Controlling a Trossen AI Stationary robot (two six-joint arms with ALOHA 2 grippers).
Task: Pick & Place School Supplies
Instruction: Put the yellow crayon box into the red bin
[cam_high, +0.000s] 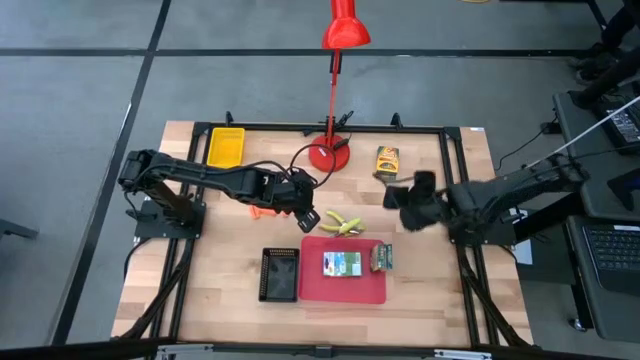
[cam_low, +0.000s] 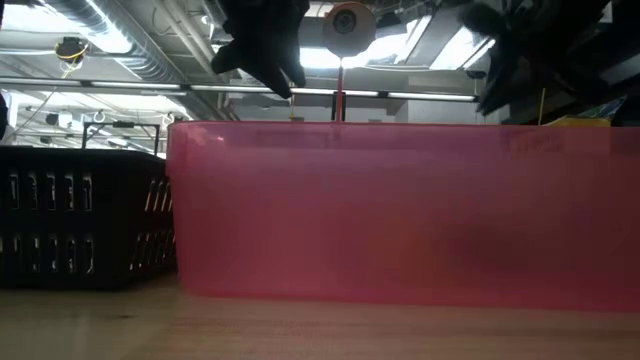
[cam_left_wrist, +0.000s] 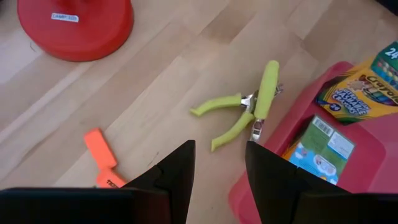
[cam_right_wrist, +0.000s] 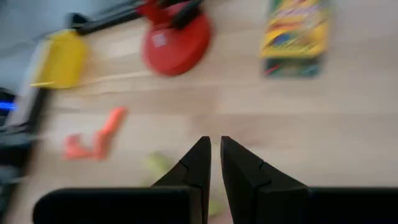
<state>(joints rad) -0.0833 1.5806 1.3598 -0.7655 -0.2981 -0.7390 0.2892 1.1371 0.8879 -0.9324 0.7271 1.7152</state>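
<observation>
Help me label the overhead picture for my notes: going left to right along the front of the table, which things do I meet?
Black tray → red tray → flat crayon box lying in the red tray → crayon box on its edge, also in it.

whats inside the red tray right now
In the flat red plastic tray lie two printed crayon boxes: a larger one flat near the middle and a smaller one toward its right edge. The tray floor under them is covered, so anything beneath cannot be seen.
</observation>
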